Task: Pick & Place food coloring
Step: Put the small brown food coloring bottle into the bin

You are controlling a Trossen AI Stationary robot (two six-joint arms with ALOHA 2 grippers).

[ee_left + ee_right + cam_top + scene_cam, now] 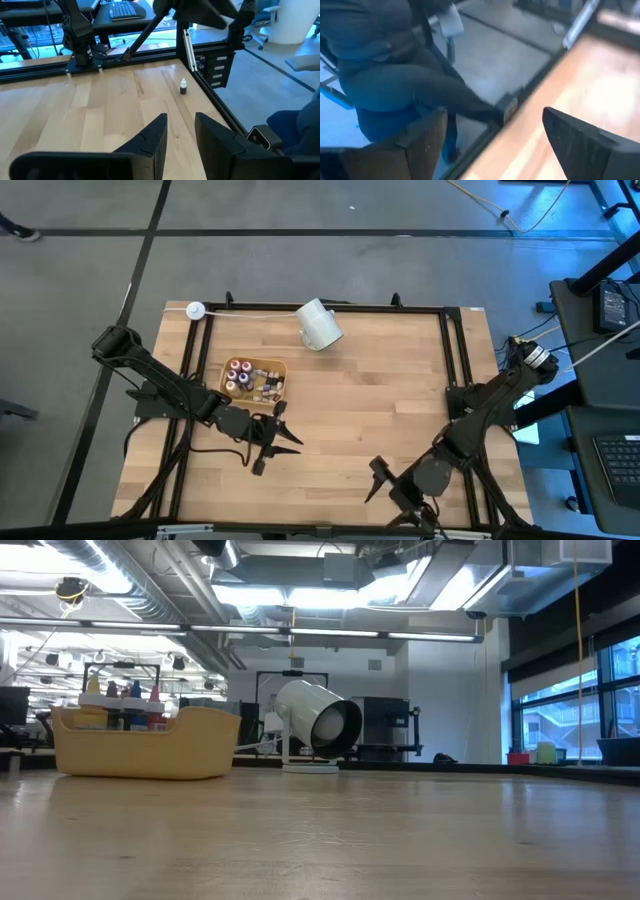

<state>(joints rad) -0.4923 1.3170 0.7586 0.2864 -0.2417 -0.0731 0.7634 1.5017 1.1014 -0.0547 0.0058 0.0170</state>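
Observation:
A shallow yellow-orange tray (255, 378) (140, 745) at the table's left middle holds several food coloring bottles (250, 376) (125, 695) standing upright. One more small bottle (183, 87), dark with a white cap, stands upright on the bare wood close to the table's near edge, below the right arm. My left gripper (290, 430) (180, 120) hovers just right of the tray, open with nothing between its fingers. My right gripper (372, 478) (492, 112) hangs over the near edge, wide open and holding nothing.
A big white lamp stands at the table's far middle. A black rail (210, 95) frames the table. A seated person (395, 85) is just beyond the near edge. Bare wood lies between the two arms.

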